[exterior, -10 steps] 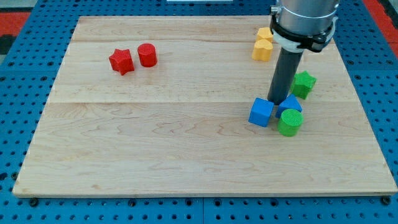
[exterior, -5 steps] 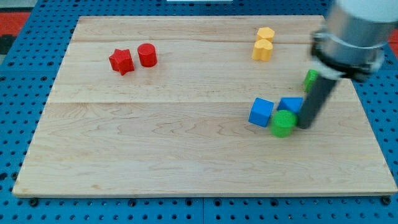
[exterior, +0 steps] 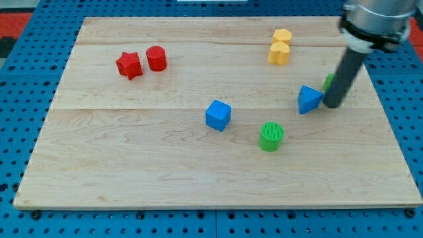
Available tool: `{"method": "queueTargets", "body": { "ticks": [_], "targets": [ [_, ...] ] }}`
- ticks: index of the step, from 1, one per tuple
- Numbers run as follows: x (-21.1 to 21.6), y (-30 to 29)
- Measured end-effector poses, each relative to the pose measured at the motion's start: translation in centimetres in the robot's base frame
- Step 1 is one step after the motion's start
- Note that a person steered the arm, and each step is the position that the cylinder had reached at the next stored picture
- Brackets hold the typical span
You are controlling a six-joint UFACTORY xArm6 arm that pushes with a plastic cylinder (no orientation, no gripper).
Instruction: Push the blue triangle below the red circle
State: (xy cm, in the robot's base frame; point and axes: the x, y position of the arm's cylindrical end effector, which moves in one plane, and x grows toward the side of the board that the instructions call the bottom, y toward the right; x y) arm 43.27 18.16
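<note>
no readable text, labels, brands or numbers anywhere: blocks, board and rod are all unmarked

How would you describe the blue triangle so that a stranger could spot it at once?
Start at the wooden board and look to the right side of the view, about halfway up, where the dark rod comes down. My tip rests just right of the blue triangle. Unlike the blue cube further left, it is wedge-shaped and pointed.

A pale wooden board (exterior: 132,158) lies on a blue pegboard surface (exterior: 20,132) with red patches at the top corners.
</note>
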Motion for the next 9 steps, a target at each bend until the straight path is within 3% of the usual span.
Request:
{"method": "queueTargets", "body": {
  "ticks": [2, 5, 6, 7, 8, 9],
  "targets": [
    [-2.1, -16.2],
    [-11.6, -16.4],
    [-10.7, -17.1],
    [-5.0, -15.7],
    [-5.0, -16.0],
    [-6.4, -22.1]
  ]
}}
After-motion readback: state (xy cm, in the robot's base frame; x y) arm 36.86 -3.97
